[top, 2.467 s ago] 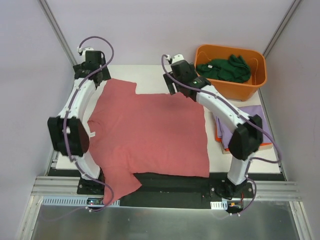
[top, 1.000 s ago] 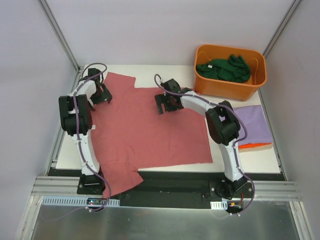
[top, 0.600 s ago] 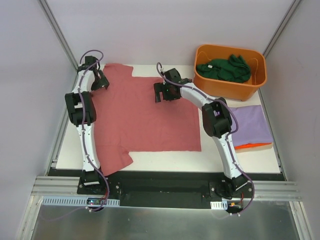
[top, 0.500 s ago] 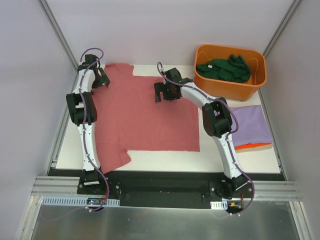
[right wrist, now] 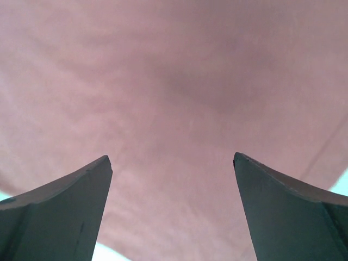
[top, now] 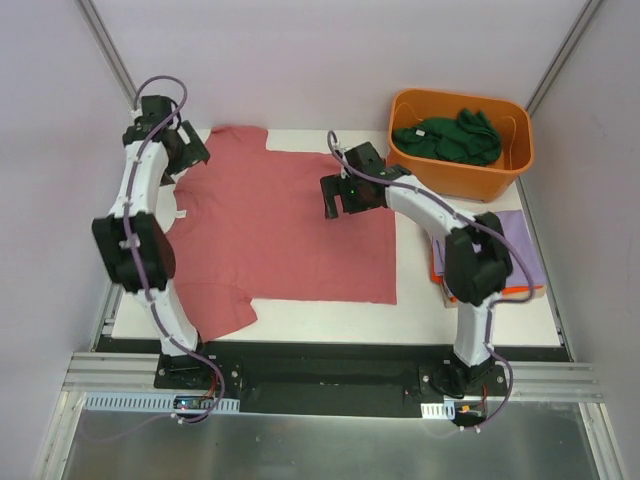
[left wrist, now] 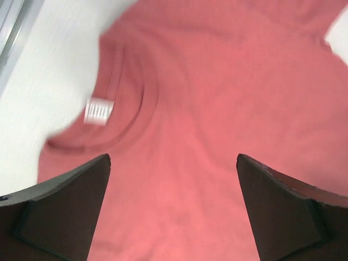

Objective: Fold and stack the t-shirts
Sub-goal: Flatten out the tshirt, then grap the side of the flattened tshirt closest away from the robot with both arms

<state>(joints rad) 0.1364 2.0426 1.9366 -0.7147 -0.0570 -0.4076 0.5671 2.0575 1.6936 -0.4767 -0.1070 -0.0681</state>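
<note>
The large red-pink t-shirt (top: 280,235) lies spread flat on the white table, collar to the left, and it fills the left wrist view (left wrist: 206,136) and the right wrist view (right wrist: 174,81). My left gripper (top: 185,152) is open and empty above the shirt's far left, near the collar with its white label (left wrist: 99,111). My right gripper (top: 338,197) is open and empty above the shirt's far right part. A dark green t-shirt (top: 448,138) lies bunched in the orange tub (top: 505,170). A lavender t-shirt (top: 518,245) lies folded on an orange one (top: 505,292) at the right.
The orange tub stands at the far right corner. The folded stack lies just right of the red-pink shirt, partly behind my right arm. Bare white table (top: 330,318) shows along the near edge. Grey walls close in on the left, back and right.
The shirt was dragged toward the far side and laid flat. Both grippers have since let go and lifted; the left moved up and left, the right shifted slightly right.
</note>
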